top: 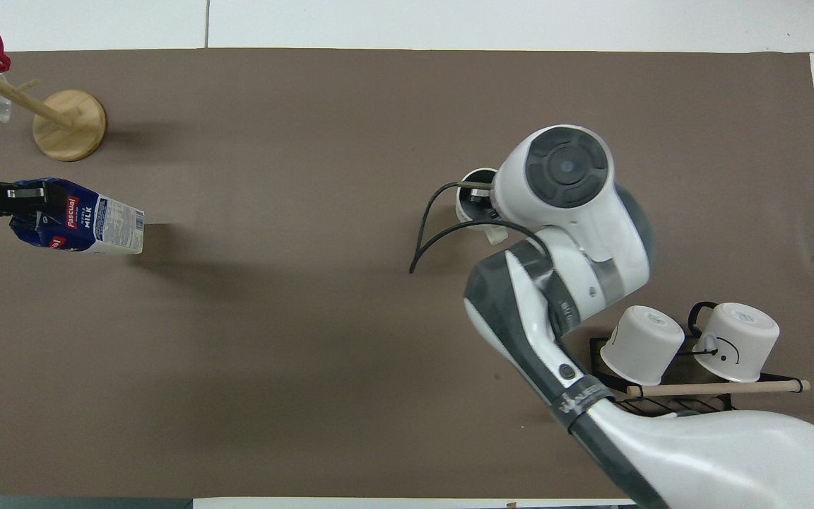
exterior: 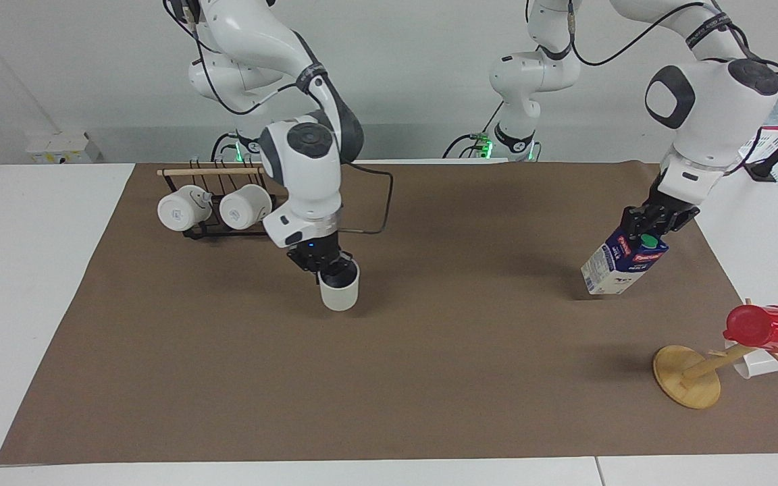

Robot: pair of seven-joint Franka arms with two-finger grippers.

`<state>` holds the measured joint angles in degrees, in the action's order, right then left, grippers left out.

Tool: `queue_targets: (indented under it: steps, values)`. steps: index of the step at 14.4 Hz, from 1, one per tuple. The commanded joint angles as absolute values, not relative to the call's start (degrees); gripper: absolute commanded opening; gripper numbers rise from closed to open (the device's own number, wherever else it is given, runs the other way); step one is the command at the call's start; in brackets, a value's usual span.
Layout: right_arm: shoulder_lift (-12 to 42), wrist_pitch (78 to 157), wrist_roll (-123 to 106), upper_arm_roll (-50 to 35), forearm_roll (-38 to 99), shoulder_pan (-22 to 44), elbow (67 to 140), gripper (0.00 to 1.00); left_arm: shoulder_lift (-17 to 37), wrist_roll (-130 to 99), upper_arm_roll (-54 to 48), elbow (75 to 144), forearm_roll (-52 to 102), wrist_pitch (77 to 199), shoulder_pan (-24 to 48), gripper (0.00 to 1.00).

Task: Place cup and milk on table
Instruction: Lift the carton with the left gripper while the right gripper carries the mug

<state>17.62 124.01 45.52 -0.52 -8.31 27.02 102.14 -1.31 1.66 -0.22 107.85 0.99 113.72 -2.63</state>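
Observation:
The cup (exterior: 340,291) is a pale grey-white mug, upright, low over the brown paper of the table (exterior: 429,378) near its middle. My right gripper (exterior: 332,266) is shut on its rim from above, one finger inside. In the overhead view the right wrist hides part of the cup (top: 473,205). The milk (exterior: 622,266) is a dark blue and white carton with a green cap. It hangs tilted, just above the paper toward the left arm's end. My left gripper (exterior: 647,227) is shut on its top. The milk (top: 89,225) and left gripper (top: 25,205) also show in the overhead view.
A black wire rack (exterior: 227,228) with two rounder white mugs stands near the right arm's base; it also shows in the overhead view (top: 615,410). A wooden mug tree (exterior: 686,378) holding a red cup (exterior: 764,327) stands farther from the robots than the milk.

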Motion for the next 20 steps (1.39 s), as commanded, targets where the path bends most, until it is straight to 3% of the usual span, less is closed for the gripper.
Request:
queue_targets:
  steps: [1,6,11,12,13,16,20]
  values:
    - [19.42,125.06,47.64,-0.35,-9.49,28.21,101.16,0.0,-1.58,1.85,-0.35,104.16,1.05,108.91,-2.55,0.0]
    - [19.25,128.49,46.5,-0.53,-9.4,28.65,104.41,0.0,-1.32,0.71,-0.79,97.39,0.44,102.05,-2.11,0.0]
    - [19.16,132.8,46.58,-0.53,-9.23,29.26,107.48,0.0,-1.41,-7.54,-1.32,96.94,-2.02,102.13,4.29,0.0]
    - [19.16,132.72,46.5,-0.53,-9.32,29.27,107.49,0.37,-1.41,-9.82,-1.41,97.03,-2.02,102.3,6.05,0.0]
    - [19.16,132.89,46.06,-0.53,-9.32,29.09,107.4,0.99,-1.41,-11.67,-1.41,97.12,-2.02,102.39,7.63,0.0]
    - [17.59,131.32,44.74,-0.18,-9.32,27.69,106.09,1.0,-0.79,-17.12,-1.41,97.56,-1.93,103.0,12.82,0.0]
    - [9.25,123.08,36.31,-0.35,-7.13,21.54,104.51,1.0,0.61,-26.08,-1.41,98.0,-1.76,105.73,20.28,0.0]
